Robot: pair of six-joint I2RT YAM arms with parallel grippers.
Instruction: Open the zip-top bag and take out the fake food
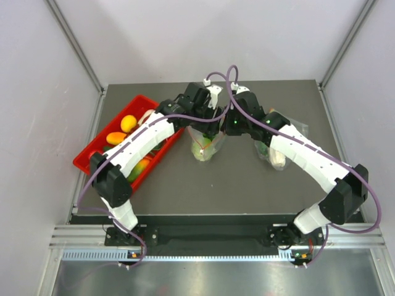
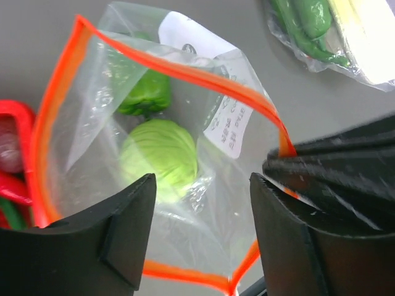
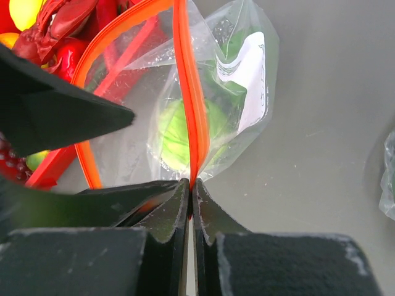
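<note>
Field notes, single moment

- Two arms are met over the middle of the table (image 1: 247, 191); one zip-top bag (image 1: 207, 147) is held up between them, mouth towards the wrist cameras
- Right gripper (image 3: 190, 188): clenched, one side of the red-orange zip strip (image 3: 185, 74) pinched flat between the fingers
- Left gripper (image 2: 202, 182): jaws apart, poised at the bag's gaping mouth, nothing gripped (whether a finger is touching the plastic cannot be told)
- Inside the bag two toy vegetables are counted: one round pale green cabbage (image 2: 159, 157) and, deeper in, one darker green piece (image 2: 145, 92)
- One white label (image 3: 250, 74) is seen on the bag's wall
- Red toy pieces (image 2: 12, 185) are seen just beside the bag's left edge, outside it; their number cannot be counted
- One red tray (image 1: 83, 159) is set on the table's left side; more than three toy pieces (image 1: 128, 123) are seen in it, more possibly hidden under the left arm
- One second clear bag (image 2: 308, 37), with green and pale contents, is lying flat on the table to the right, apart from the held bag
</note>
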